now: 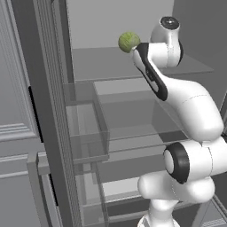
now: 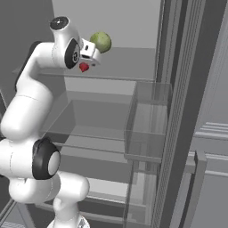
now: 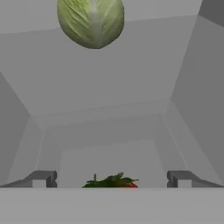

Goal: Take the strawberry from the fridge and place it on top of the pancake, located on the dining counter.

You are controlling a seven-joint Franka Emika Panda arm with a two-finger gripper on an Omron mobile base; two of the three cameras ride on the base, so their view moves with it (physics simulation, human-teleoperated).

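Note:
The fridge (image 1: 53,111) stands open, showing its pale inside and clear glass shelves (image 2: 89,116). On the top shelf lies the tiny red strawberry (image 2: 83,67), just under my hand. In the hand view the strawberry (image 3: 111,182) with its green leaves sits low between the two dark fingertips (image 3: 41,178). My gripper (image 3: 111,179) is open, with its jaws wide on either side of the berry and apart from it. The pancake and the dining counter are out of view.
A round pale green cabbage (image 1: 129,41) rests on the same top shelf, just beyond the hand (image 2: 87,50); it is also seen as the cabbage (image 3: 91,22) ahead of the fingers. Clear door bins (image 1: 88,133) (image 2: 149,120) hang on both open doors.

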